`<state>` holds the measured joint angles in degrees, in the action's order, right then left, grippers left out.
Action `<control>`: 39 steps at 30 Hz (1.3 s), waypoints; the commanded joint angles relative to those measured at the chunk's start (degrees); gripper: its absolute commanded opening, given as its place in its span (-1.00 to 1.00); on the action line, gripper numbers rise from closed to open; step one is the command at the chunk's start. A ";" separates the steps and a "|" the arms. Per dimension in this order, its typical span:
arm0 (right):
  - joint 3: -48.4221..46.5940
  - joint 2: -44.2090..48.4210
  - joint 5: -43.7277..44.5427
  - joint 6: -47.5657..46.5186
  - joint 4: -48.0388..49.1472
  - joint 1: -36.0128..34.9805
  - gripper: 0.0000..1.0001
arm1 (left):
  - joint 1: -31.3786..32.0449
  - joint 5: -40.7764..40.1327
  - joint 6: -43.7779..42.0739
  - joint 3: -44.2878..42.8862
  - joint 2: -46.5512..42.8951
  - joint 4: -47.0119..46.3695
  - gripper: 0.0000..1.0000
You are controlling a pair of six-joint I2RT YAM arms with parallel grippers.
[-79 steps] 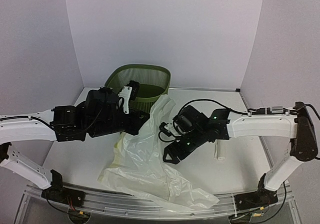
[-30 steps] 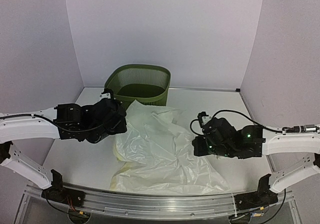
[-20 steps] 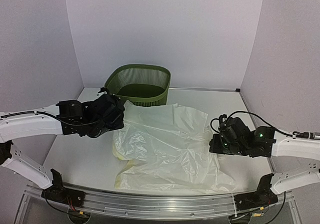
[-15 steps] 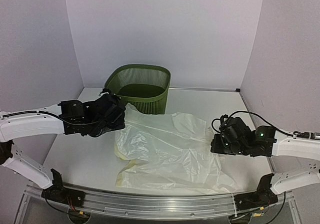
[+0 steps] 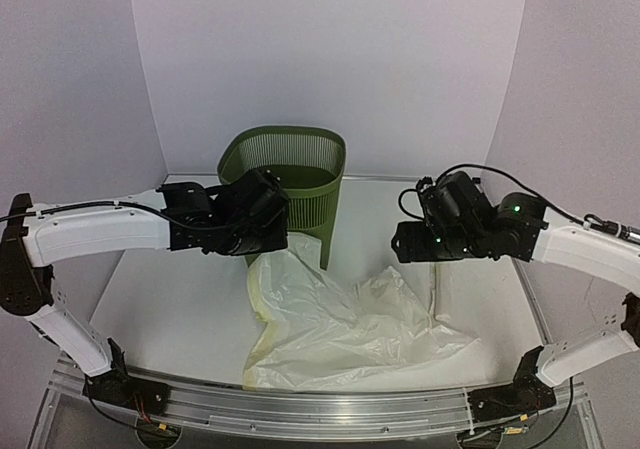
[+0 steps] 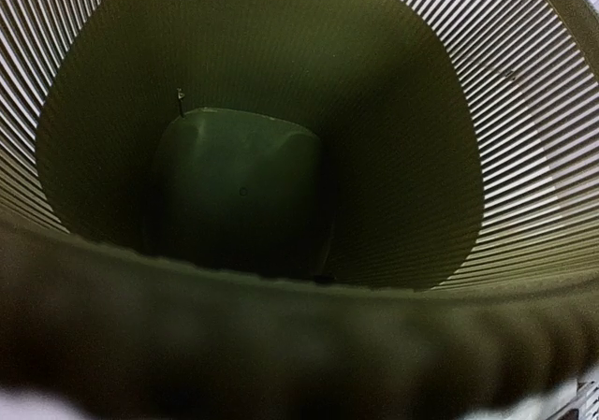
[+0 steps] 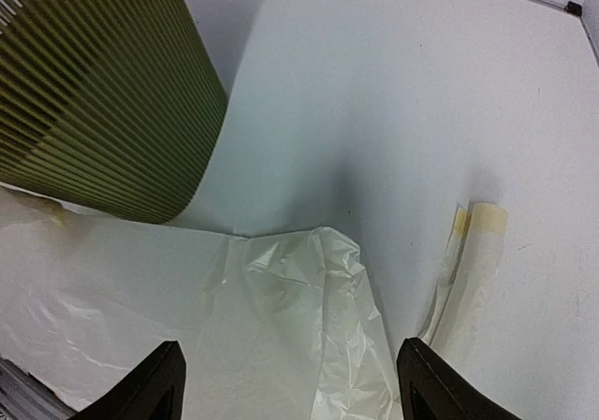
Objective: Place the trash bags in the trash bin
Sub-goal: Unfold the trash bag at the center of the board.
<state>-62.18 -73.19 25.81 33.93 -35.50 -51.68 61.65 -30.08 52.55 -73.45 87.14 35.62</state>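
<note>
The olive-green trash bin (image 5: 310, 169) stands at the back middle, its slatted wall (image 7: 103, 93) in the right wrist view. My left gripper (image 5: 272, 219) sits at the bin's near rim. The left wrist view looks down into the bare bin (image 6: 234, 186), and its fingers are hidden behind the blurred rim. The pale trash bag (image 5: 340, 319) lies crumpled in front of the bin. One end of it is drawn up to the left gripper. My right gripper (image 7: 292, 387) hangs open above the bag's right part (image 7: 281, 326), holding nothing.
A narrow pale folded strip (image 5: 435, 299) lies on the white table right of the bag, also in the right wrist view (image 7: 473, 270). Purple walls close in the back and both sides. The table's metal front rail (image 5: 330, 419) runs along the near edge.
My right gripper has opened, dropped the bag's right end and lifted away toward the back. My left gripper has lowered its end at the bin's rim. The bag has slumped together.
</note>
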 commanded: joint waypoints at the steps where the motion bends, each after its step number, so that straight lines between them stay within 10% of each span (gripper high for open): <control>1: -8.24 1.07 -3.36 -6.18 -8.53 0.79 0.61 | -0.35 4.28 4.79 -5.46 4.16 8.65 -1.00; 8: -1.30 2.63 -41.63 -19.02 11.65 -3.52 0.42 | -0.38 8.23 9.39 -5.19 4.56 6.43 -1.00; 16: -10.44 -18.66 -10.46 -33.71 18.69 -26.01 0.42 | -0.38 8.30 12.87 -3.16 3.03 5.77 -1.00; 32: -12.41 -37.79 19.28 -43.35 34.80 -27.42 0.50 | -0.12 11.49 18.02 2.87 -3.28 4.64 -1.00; 35: -11.34 -38.90 21.11 -44.64 39.36 -27.43 0.15 | -0.04 11.59 18.16 2.87 -3.45 4.77 -1.00; 39: -10.38 -39.08 19.05 -44.66 40.72 -27.45 -0.96 | -0.04 11.47 18.27 2.97 -3.46 4.76 -1.00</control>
<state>-73.39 -111.67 42.86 -9.86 -0.51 -79.13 61.63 -21.66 68.83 -71.49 83.53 37.20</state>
